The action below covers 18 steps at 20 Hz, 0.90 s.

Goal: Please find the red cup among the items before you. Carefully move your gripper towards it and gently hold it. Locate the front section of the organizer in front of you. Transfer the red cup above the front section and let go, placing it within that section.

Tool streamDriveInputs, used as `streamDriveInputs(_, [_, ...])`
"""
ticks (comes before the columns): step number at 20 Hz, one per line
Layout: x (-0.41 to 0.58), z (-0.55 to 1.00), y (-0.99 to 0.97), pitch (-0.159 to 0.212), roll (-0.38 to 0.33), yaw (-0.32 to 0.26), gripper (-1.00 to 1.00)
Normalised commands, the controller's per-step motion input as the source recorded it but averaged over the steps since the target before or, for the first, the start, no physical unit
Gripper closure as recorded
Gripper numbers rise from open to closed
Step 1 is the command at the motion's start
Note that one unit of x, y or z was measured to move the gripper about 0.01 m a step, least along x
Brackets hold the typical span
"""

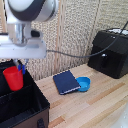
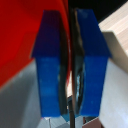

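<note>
Exterior view: the pincer [image 1: 21,69] hangs from the white arm [image 1: 25,30] over the black organizer [image 1: 30,107] at the exterior view's left, clenched on the rim of the red cup [image 1: 13,78]. The cup is upright, held above the organizer's open compartments; which compartment lies beneath it cannot be told. On the wooden tabletop [image 1: 95,102], a dark blue notebook [image 1: 66,81] lies just beside the organizer, touching a blue bowl [image 1: 83,84] on its far side. A black boxy appliance [image 1: 110,54] stands well apart at the exterior view's right. Wrist view: the blue fingertips [image 2: 47,65] press nearly together on the cup's thin red wall [image 2: 20,40].
</note>
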Motion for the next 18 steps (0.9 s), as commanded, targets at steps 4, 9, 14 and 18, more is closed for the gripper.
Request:
streamDriveInputs(4, [-0.119,-0.36,0.4,0.084,-0.039,0.063,1.0])
streamDriveInputs(9, [0.118,-0.13,0.01,-0.066,-0.075,0.172,-1.0])
streamDriveInputs(14, [0.229,0.13,-0.29,-0.166,0.016,0.21,-1.0])
streamDriveInputs(18, [0.304,0.43,-0.43,-0.237,0.041,0.175,-1.0])
